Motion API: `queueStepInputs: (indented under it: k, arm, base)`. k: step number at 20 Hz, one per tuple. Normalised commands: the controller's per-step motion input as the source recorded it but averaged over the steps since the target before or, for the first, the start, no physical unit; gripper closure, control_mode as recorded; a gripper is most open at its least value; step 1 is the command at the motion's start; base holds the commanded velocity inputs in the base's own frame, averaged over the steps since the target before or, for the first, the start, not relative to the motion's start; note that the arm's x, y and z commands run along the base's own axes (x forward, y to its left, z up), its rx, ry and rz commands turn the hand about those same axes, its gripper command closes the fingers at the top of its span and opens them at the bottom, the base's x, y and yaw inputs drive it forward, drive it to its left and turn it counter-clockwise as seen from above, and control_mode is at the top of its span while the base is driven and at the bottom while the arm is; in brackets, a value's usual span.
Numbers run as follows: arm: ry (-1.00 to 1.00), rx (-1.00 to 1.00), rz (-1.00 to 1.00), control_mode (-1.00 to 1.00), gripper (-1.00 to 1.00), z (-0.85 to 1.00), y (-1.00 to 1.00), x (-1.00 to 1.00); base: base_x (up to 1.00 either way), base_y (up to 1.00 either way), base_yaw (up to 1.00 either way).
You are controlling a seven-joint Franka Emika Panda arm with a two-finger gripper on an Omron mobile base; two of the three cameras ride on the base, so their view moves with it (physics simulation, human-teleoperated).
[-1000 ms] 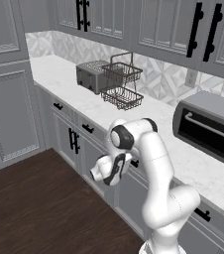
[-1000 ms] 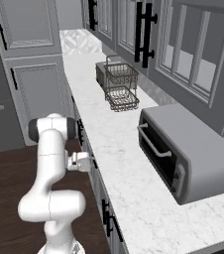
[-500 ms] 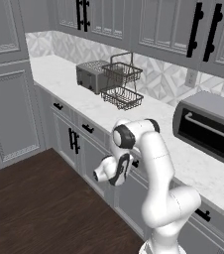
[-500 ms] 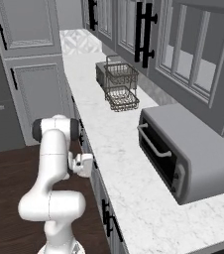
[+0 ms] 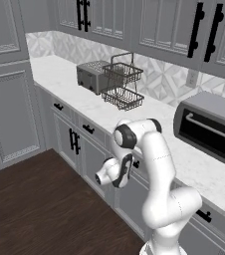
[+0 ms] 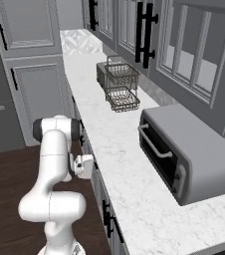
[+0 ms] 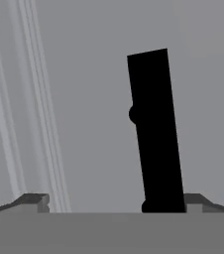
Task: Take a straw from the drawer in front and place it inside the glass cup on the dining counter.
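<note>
Grey cabinets run under a marble worktop [image 5: 104,107], and the drawer [image 7: 84,99] sits closed in that run just below the worktop's front edge, its framed front close before the hand camera with the black handle [image 7: 153,134] standing almost upright, off toward one finger. Bent at the elbow, the arm reaches down with its hand level, the gripper [image 7: 114,201] facing the drawer front, fingers spread wide with the handle between them. Farther back on the worktop stand a wire basket [image 5: 122,82] and toaster [image 5: 90,76], with a toaster oven [image 6: 184,152] nearer the arm.
</note>
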Motion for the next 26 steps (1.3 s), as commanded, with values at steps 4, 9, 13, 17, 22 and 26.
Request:
queueStepInputs:
  k: [4, 9, 13, 17, 22, 26]
  arm:
    - [0.01, 0.02, 0.10, -1.00, 1.00, 0.00, 0.05, 0.00]
    - [0.02, 0.01, 0.08, -1.00, 1.00, 0.00, 0.35, 0.00]
    - [0.01, 0.00, 0.07, -1.00, 1.00, 0.00, 0.38, 0.00]
    - [0.11, 0.00, 0.04, -1.00, 1.00, 0.02, 0.71, -0.01]
    - [0.19, 0.00, 0.01, -1.00, 1.00, 0.02, 0.99, -0.11]
    - [0.19, 0.00, 0.00, -1.00, 1.00, 0.04, 1.00, -0.24]
  base:
    - [0.00, 0.00, 0.00]
    - [0.00, 0.00, 0.00]
    - [0.00, 0.00, 0.00]
    - [0.00, 0.00, 0.00]
    - [0.00, 0.00, 0.00]
    - [0.00, 0.00, 0.00]
